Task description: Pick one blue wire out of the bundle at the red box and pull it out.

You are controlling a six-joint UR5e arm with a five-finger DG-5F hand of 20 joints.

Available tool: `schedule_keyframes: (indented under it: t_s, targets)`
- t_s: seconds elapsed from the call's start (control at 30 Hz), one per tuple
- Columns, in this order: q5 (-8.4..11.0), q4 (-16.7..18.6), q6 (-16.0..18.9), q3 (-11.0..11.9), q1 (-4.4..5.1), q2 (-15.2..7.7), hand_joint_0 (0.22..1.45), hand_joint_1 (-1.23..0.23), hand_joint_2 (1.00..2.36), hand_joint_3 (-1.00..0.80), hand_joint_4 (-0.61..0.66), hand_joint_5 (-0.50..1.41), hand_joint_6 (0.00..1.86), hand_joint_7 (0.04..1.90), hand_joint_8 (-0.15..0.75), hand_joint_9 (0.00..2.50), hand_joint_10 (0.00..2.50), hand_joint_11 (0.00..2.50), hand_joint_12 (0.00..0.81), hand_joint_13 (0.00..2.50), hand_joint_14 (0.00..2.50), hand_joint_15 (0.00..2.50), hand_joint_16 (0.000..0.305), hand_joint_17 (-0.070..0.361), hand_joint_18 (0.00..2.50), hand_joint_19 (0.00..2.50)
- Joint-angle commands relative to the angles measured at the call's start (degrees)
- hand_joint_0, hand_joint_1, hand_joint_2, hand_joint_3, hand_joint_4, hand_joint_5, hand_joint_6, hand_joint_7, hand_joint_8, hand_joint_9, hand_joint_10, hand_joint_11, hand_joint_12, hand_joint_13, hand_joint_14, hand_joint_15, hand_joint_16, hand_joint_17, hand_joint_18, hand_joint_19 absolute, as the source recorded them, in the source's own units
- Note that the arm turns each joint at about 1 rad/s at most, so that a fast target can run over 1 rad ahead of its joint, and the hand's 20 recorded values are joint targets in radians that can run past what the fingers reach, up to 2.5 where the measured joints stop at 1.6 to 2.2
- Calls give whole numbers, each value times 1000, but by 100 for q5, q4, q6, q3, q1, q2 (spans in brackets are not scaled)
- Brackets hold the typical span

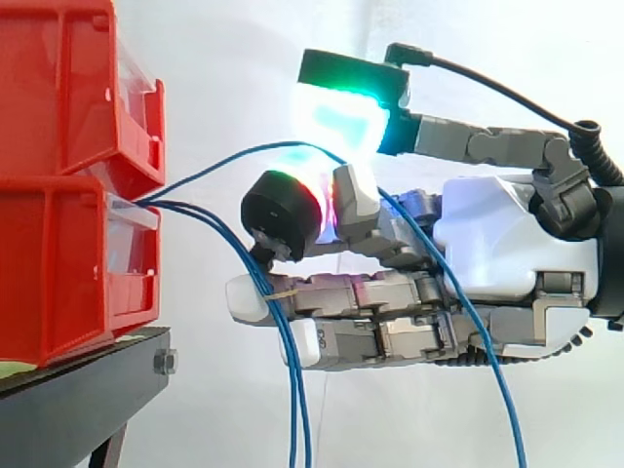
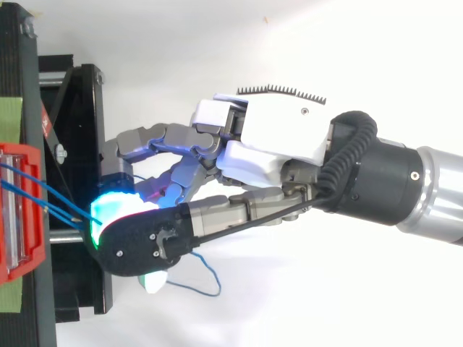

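On the left you are seeing two red bins [image 1: 58, 263] sitting stacked on the black stand [image 1: 78, 390]. The blue wires [image 1: 292, 409] are coming out of the front of the bins, where the upper bin meets the lower one. Two of them are running right and then dropping straight down, well clear of the stand. In the side view they are crossing in front of the pale tips of the lower fingers [image 1: 390, 292].

One wire [image 1: 205, 172] is parting from the others and arching up and to the right, away from the bins. It is reaching the two glowing pads [image 1: 341, 117] just right of the hanging pair. The upper pad is shining green and cyan, and the one under it has a round black back with a green and red rim.

The hand [image 1: 507, 244] is coming in level from the right. Its upper fingers are curling in so that the two pads are meeting, and they are pinching that one wire between them. The lower fingers are lying straight, pointing left toward the bins and holding nothing.

Right of the pinch, the wire is slanting down across the palm and hanging off below the hand. From above, the hand [image 2: 275, 137] is reaching left over the stand [image 2: 79, 144], and the wires are stretching from the bin to the cyan pad.
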Motion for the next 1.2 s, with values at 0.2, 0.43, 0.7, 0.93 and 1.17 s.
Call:
schedule_keyframes:
  t_s: [0.2,0.43,0.7,0.93,1.17]
  targets:
    - [0,0,0,0,0,0,532,-407,1013,-325,215,-17,548,1492,251,1198,23,565,316,655,16,395,55,123,490,524]
    - [0,0,0,-9,0,0,482,-312,1000,-500,218,-16,514,1515,270,1186,20,549,329,666,15,387,59,133,521,514]
    - [0,-9,0,-9,0,0,414,-465,1000,-500,224,-31,575,1406,298,1199,19,552,351,687,14,385,66,148,577,493]
    - [0,-9,0,-18,0,0,359,-598,1000,-500,231,-43,632,1299,313,1190,21,568,375,698,13,378,70,159,611,468]
    - [0,-9,0,-26,0,0,464,-732,1000,-500,180,-68,718,1239,274,1140,21,606,337,625,16,376,59,132,513,502]
